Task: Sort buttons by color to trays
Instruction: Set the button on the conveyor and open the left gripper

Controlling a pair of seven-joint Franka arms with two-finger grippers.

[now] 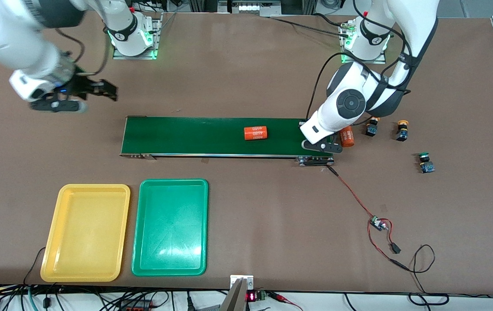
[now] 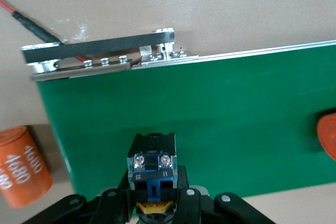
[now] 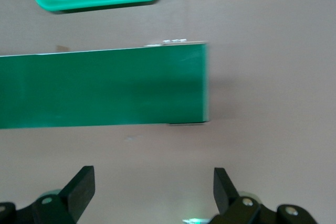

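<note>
at the bottom left of the front frame, nearest the camera: yellow tray (image 1: 85,233) and green tray (image 1: 170,227) lying side by side on the brown table (image 1: 272,216), long edges nearly touching, both holding nothing. lower right of the frame: red and black wires (image 1: 380,226) trailing across the tabletop.

across the middle of the frame: long dark green conveyor belt (image 1: 211,136), with an orange cylinder (image 1: 256,133) lying on its side on the belt. second orange cylinder (image 1: 347,138) on the table just off the belt end, partly hidden by the left arm.

over that same belt end, right of centre: left gripper (image 1: 322,146), jaws clamped on a yellow-capped button (image 2: 153,178), held above the green belt surface in the left wrist view, black-and-blue body pointing away from the fingers.

right of the frame, on the table: green-capped button (image 1: 425,163), then higher up two yellow-capped buttons.

upper left of the frame: right gripper (image 1: 95,91), jaws spread wide and holding nothing, hanging over bare table near the other belt end.
</note>
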